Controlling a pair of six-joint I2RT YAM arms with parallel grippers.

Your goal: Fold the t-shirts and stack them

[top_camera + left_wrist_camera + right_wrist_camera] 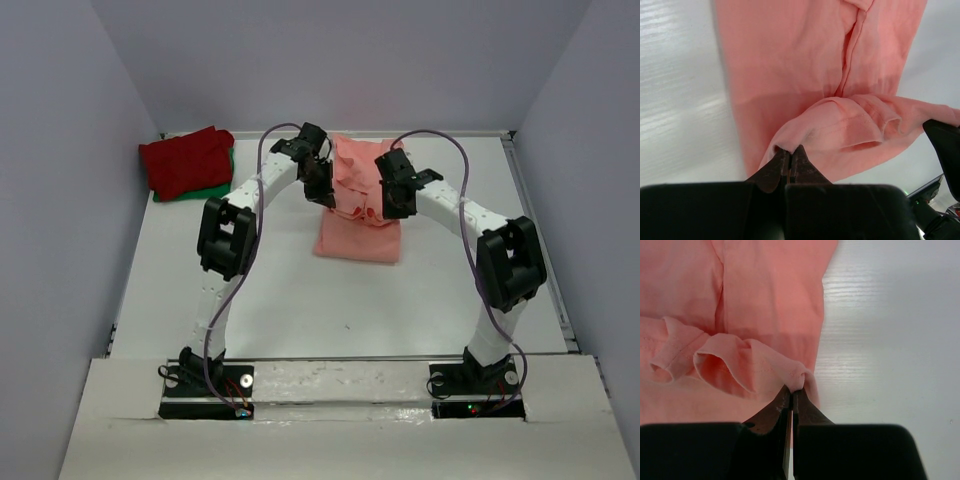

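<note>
Holding the salmon-pink t-shirt (358, 228) with both arms, toward the far middle of the table (330, 310).
I see the left gripper (790, 151) pinched tight on a fold at the shirt's left edge, and the right gripper (791, 394) clamped just as tight on its right edge. Lifted cloth bunches between them while the rest lies flat. The dark red t-shirt (185, 160) sits on the green t-shirt (218, 187) at the far left corner.

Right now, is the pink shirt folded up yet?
Partly folded: the left hand and right hand each pinch an edge of the pink shirt, lifted over the rest.
</note>
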